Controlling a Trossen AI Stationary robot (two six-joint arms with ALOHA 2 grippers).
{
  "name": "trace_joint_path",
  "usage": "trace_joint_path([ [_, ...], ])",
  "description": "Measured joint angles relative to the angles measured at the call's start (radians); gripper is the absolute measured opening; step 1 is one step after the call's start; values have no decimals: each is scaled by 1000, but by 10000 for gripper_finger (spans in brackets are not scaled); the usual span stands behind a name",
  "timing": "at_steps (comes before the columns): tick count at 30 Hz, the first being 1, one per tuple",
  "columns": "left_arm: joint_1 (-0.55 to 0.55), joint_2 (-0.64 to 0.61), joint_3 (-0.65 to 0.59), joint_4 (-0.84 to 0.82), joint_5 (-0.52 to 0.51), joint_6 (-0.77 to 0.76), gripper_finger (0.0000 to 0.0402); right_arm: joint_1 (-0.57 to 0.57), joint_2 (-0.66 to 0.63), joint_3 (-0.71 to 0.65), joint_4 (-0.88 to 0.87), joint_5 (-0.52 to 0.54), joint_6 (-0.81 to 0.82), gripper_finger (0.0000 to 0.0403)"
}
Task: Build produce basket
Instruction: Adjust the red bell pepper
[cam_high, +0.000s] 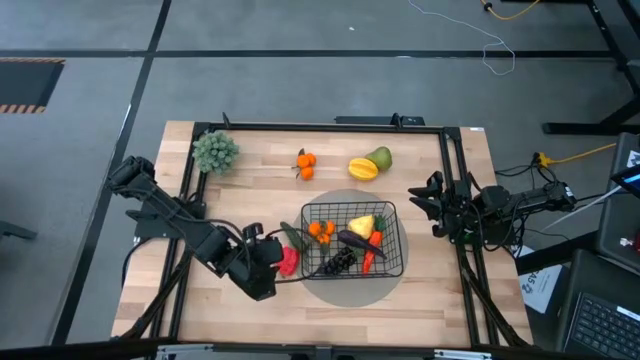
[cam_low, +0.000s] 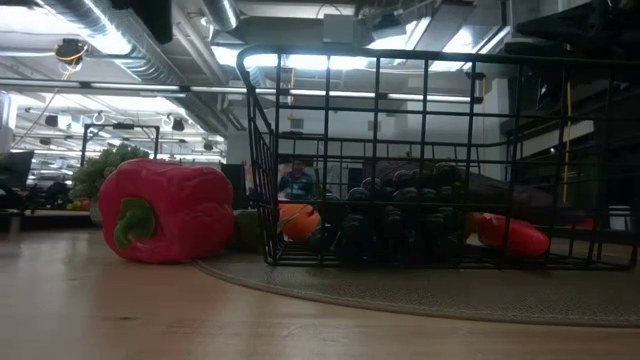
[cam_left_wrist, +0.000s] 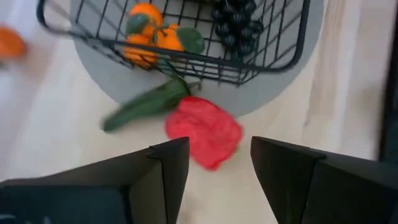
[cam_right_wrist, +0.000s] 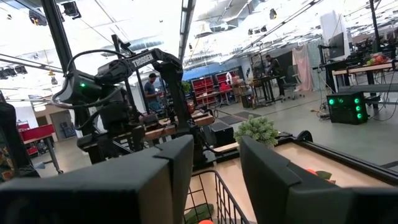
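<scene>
A half-filled black wire basket (cam_high: 352, 240) sits on a grey disc (cam_high: 340, 285) on the tabletop (cam_high: 420, 310), holding an orange cluster (cam_high: 321, 230), a yellow fruit (cam_high: 361, 226), an eggplant (cam_high: 355, 239), dark grapes (cam_high: 339, 263) and a carrot (cam_high: 371, 256). Outside it lie a red pepper (cam_high: 289, 260) and cucumber (cam_high: 293, 238) just beside its wall, plus oranges (cam_high: 305, 163) and yellow and green fruit (cam_high: 370, 164) farther off. The left gripper (cam_high: 270, 258), released, hovers at the pepper; the right gripper (cam_high: 424, 196) waits open, empty.

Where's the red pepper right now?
In the high view, the red pepper lies on the table just outside the basket's left side, beside the open left gripper.
</scene>
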Motion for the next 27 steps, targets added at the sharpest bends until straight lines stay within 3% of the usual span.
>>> trace_joint_path([
  [3,16,0,0,-8,2,202,160,0,0,0,0,0,3,131],
  [8,59,-7,-2,12,62,194,160,0,0,0,-5,0,27,131],
  [12,54,12,-103,280,164,193,160,0,0,0,-11,0,23,131],
  [18,30,13,-365,754,311,144,160,0,0,0,-15,0,23,131],
  [23,15,13,-566,1060,317,111,160,0,0,0,-16,0,24,131],
  [27,42,13,-664,1086,267,89,160,0,0,0,-16,0,24,131],
])
